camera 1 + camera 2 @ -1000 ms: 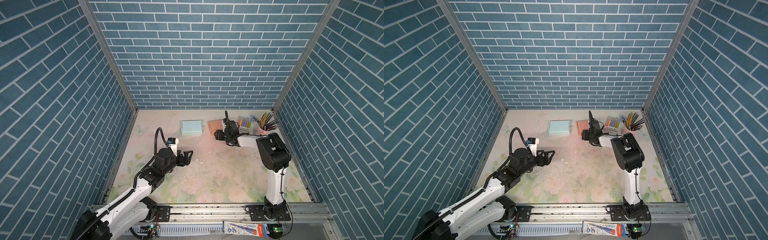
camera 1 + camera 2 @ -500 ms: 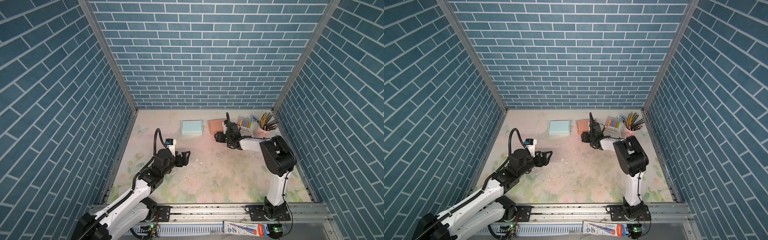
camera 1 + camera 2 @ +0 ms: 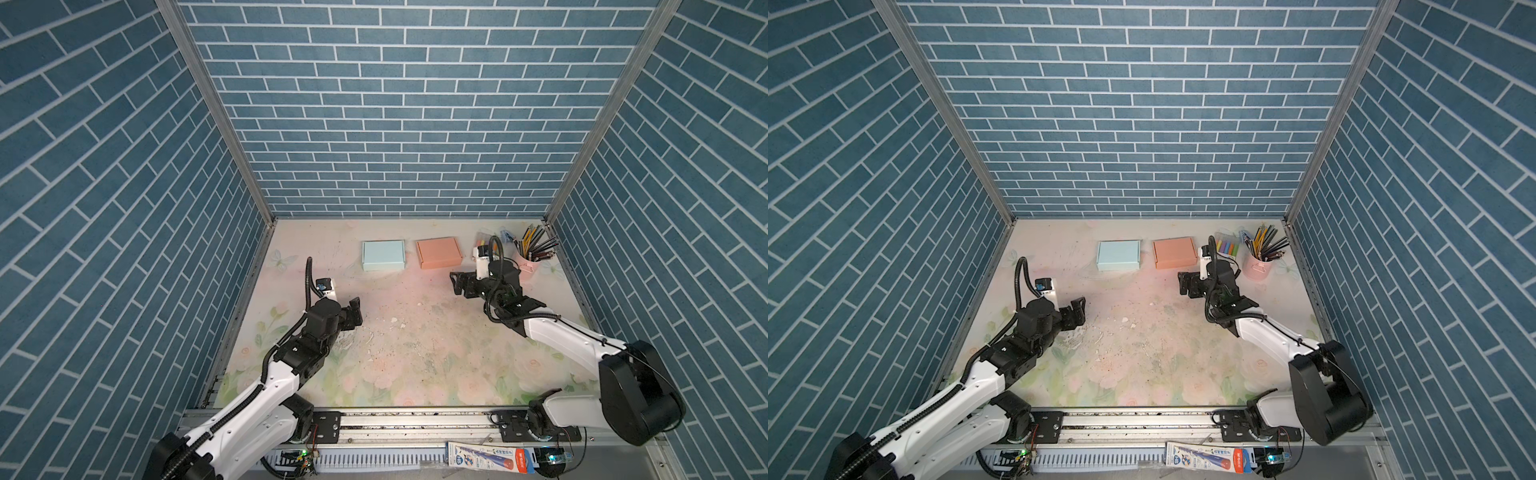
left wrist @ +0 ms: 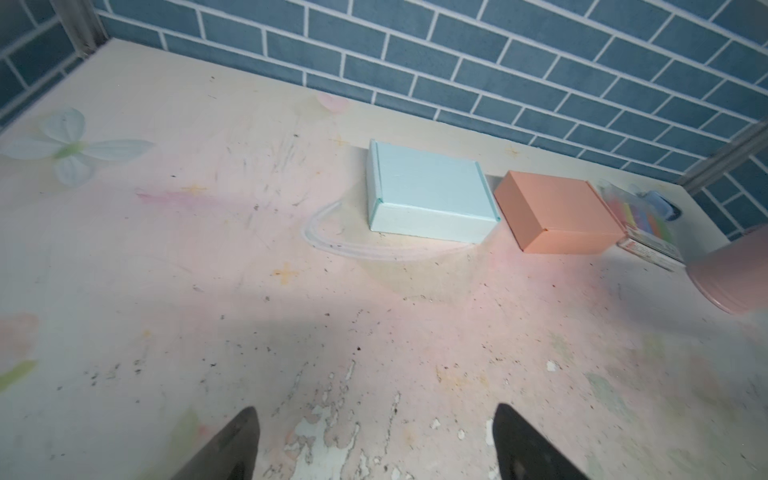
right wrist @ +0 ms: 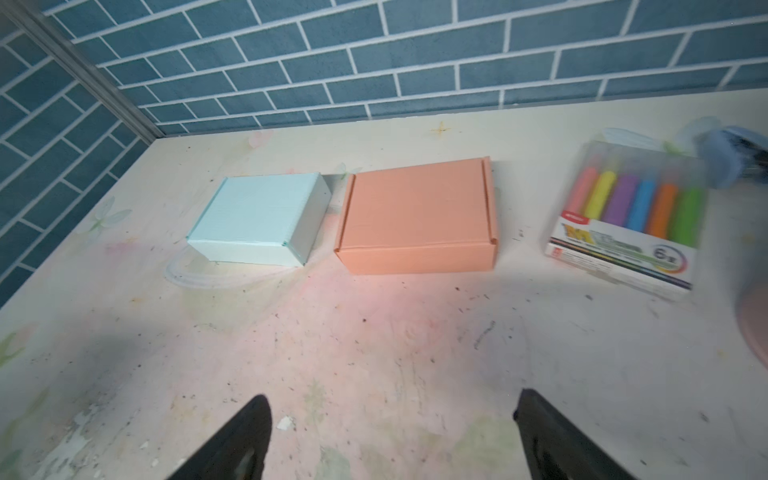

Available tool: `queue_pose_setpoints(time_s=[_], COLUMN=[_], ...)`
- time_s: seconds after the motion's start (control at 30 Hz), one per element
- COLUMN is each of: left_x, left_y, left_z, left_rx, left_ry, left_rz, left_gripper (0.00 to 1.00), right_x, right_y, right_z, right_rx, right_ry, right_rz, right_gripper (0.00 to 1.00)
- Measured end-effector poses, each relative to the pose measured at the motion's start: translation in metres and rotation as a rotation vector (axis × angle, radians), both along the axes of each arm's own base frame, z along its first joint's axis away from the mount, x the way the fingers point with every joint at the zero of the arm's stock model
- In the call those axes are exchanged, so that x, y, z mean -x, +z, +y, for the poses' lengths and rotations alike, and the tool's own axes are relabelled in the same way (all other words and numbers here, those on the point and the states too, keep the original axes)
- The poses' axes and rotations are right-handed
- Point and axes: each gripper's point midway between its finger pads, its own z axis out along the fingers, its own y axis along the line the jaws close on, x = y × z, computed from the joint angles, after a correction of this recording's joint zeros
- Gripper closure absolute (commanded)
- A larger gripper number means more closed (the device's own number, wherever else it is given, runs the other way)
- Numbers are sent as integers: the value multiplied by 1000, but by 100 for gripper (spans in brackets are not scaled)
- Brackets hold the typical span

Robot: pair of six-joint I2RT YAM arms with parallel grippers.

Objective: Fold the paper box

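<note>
Scuffed floral-print table (image 3: pixel 415 365) fills a booth of blue brick-patterned walls (image 3: pixel 395 104). At the near edge a printed packet (image 3: pixel 490 454) lies just in front of the metal rail (image 3: pixel 415 424) that carries the left arm (image 3: pixel 266 390) and the right arm (image 3: pixel 569 340).

Left of centre, the left end effector (image 3: pixel 355 311) points toward the far wall over a patch of flaking print. Its jaws are spread wide and hold nothing. The left wrist view shows only table between the two dark fingertips (image 4: pixel 241 440).

Farther back and to the right, the right end effector (image 3: pixel 457 283) is likewise wide open and empty. It is angled toward the far left and stops short of the boxes, touching neither.

Beyond both, near the far wall, two paper boxes sit side by side on the table with their lids closed. The light blue paper box (image 3: pixel 383 255) is on the left and the orange paper box (image 3: pixel 439 252) on the right, with a narrow gap between them.

Right of the orange paper box, and apart from it, lies a clear pack of six highlighters (image 5: pixel 631 224). Toward the right wall a pink cup (image 3: pixel 527 269) stands upright, bristling with pencils (image 3: pixel 536 245), beside the right arm's wrist in both top views. A blue object (image 5: pixel 723 162) behind the highlighters is too blurred to name.
</note>
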Motion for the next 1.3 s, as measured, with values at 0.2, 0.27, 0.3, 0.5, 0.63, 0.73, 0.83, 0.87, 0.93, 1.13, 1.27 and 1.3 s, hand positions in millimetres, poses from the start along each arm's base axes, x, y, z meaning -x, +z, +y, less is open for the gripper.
queue_pose_setpoints(time_s=[0.2, 0.27, 0.3, 0.5, 0.63, 0.73, 0.83, 0.87, 0.93, 1.13, 1.27, 1.3], left_x=[-11, -14, -16, -26, -35, -38, -37, -37, -37, -48, -55, -56], left_y=[9, 10, 10, 12, 5, -5, -17, -19, -23, -23, -21, -21], left_z=[21, 27, 30, 48, 68, 83, 95, 98, 102, 113, 113, 113], left_rx=[-113, -159, -187, -350, -422, -449, -456, -455, -449, -413, -401, -401], left_ry=[99, 127, 141, 217, 288, 327, 345, 347, 347, 358, 345, 342], left_rz=[-68, -81, -86, -115, -124, -125, -132, -136, -149, -184, -208, -210], left_gripper=[12, 12, 12, 12, 12, 11, 12, 12, 12, 12, 12, 12], right_x=[15, 19, 21, 40, 46, 44, 40, 39, 38, 32, 28, 27], right_y=[4, 10, 13, 7, -8, -19, -20, -20, -22, -31, -36, -36], right_z=[-68, -88, -98, -162, -167, -166, -170, -172, -175, -190, -195, -196], right_rx=[45, 56, 56, 56, 108, 157, 177, 180, 190, 192, 195, 195], right_ry=[-190, -264, -302, -504, -469, -444, -457, -462, -472, -516, -530, -535], right_rz=[-71, -110, -134, -232, -278, -275, -296, -304, -316, -321, -319, -322], right_gripper=[4, 4, 4, 4, 2, 2, 2, 2, 2, 2, 2, 2])
